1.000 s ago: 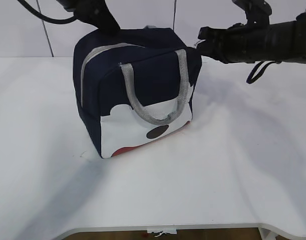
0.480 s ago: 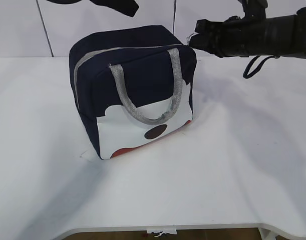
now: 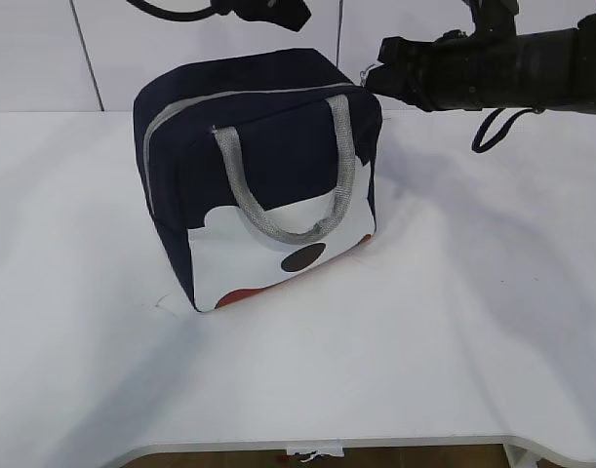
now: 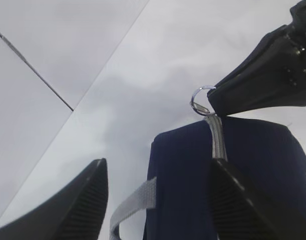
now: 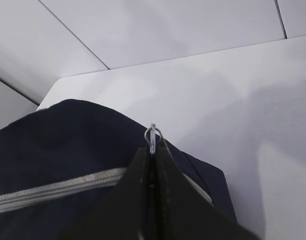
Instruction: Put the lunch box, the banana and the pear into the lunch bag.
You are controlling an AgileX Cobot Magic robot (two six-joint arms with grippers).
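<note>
- The lunch bag is standing upright on the white table, left of centre, with its white lower panel facing the near side.
- The grey zipper is running closed along the bag's top edge and down its left side; the foil lining is not showing.
- One grey webbing handle is hanging down over the near face, touching the panel.
- The right gripper is reaching in from the right at the bag's top right corner, in contact with it.
- In the right wrist view, its fingers are pressing together, pinching the metal zipper pull ring, which is protruding just beyond the tips.
- The left wrist view is confirming this: the ring is sitting at the tip of the black right gripper, directly above the zipper tape.
- The left gripper is hovering above the bag, apart from it, with its fingers spread wide and holding nothing.
- In the exterior view only a dark part of the left arm is appearing at the top edge, above the bag's far side.
- The lunch box, banana and pear are not visible in any view; whether they are inside the closed bag cannot be told.
</note>
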